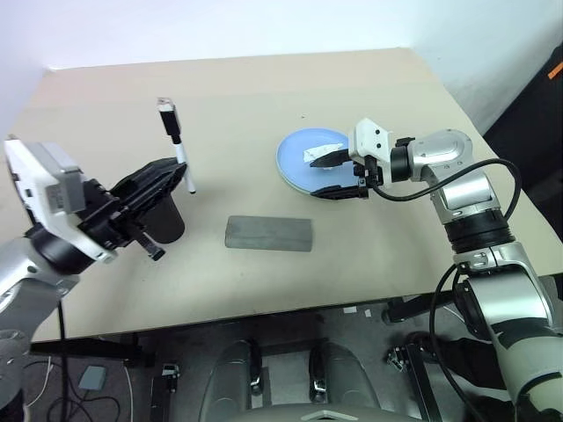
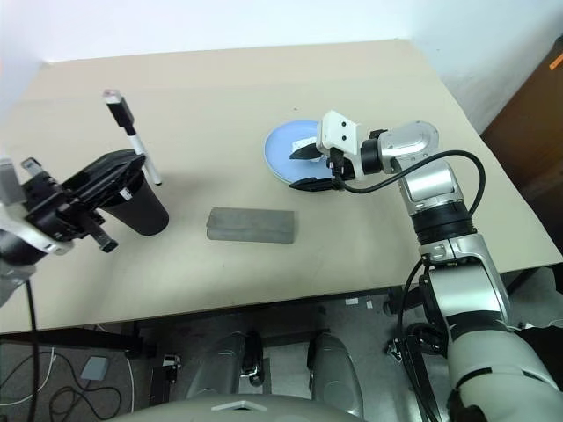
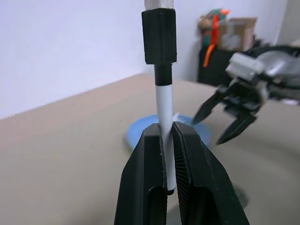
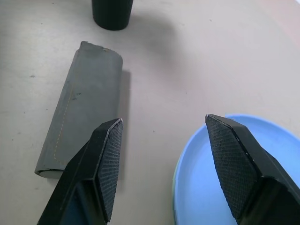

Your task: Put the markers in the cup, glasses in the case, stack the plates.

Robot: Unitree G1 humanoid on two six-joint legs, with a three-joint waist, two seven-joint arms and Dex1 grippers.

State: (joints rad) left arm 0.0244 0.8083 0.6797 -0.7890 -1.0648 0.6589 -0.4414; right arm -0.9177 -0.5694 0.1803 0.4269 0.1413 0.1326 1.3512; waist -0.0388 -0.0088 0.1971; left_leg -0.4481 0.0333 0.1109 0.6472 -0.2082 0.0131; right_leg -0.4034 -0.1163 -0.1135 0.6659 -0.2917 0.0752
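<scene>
Left eye view: left pincer (image 1: 148,211) clenched on black-capped marker (image 1: 177,148) over the cup (image 1: 164,220).
Right pincer (image 1: 339,174) hangs released above the blue plate (image 1: 295,163); grey case (image 1: 268,234) lies at six o'clock on the surface (image 1: 369,255).

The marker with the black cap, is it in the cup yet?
Not yet. The left pincer holds the marker above the cup.

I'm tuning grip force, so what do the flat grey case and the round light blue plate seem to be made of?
Flat grey case: likely fabric or felt, matte, with a stitched seam along one edge. Round light blue plate: probably plastic, smooth, even in colour, with a slight sheen.
</scene>
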